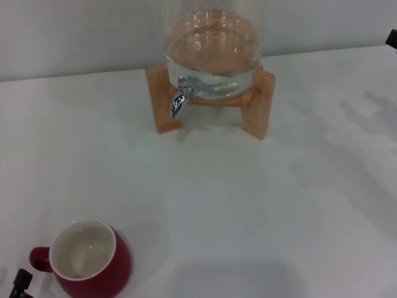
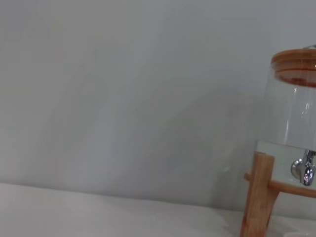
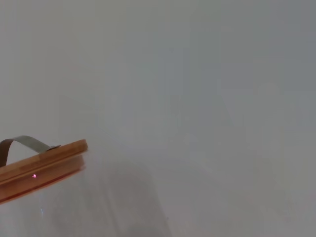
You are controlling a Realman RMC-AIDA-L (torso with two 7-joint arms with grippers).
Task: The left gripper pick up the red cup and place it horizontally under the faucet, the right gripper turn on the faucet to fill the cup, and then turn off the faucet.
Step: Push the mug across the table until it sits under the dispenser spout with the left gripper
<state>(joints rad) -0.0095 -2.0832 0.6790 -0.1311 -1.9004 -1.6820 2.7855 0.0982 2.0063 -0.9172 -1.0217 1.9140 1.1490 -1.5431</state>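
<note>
- You are looking at a white bench (image 1: 248,205) that runs back to a plain pale wall (image 1: 74,31); the wall fills most of both wrist views.
- The clear glass water jar (image 1: 213,53) stands at the far middle of the bench on its wooden stand (image 1: 257,102). You can see water in its lower part, and the head view cuts off its top.
- The faucet (image 1: 180,97) juts from the jar's front toward you, spout angled down, with bare bench beneath it. In the left wrist view it shows only partly at the picture's edge, just beside a leg of the stand.
- The red cup (image 1: 87,259) sits upright on the near left of the bench, well apart from the faucet. Its white inside looks empty, its handle points to the robot's left, and its lower edge is cut off by the frame.
- The left end effector (image 1: 20,284) shows only as a small black tip at the near left corner, just beside the cup's handle; you cannot tell how its fingers are set or whether it touches the cup.
- The right end effector (image 1: 391,38) is a dark sliver at the far right edge, well away from the jar; you cannot tell its opening either.
- The right wrist view shows you the jar's wooden lid (image 3: 42,168), tilted in the picture, with a thin metal loop on it; the glass below it is hard to make out.
</note>
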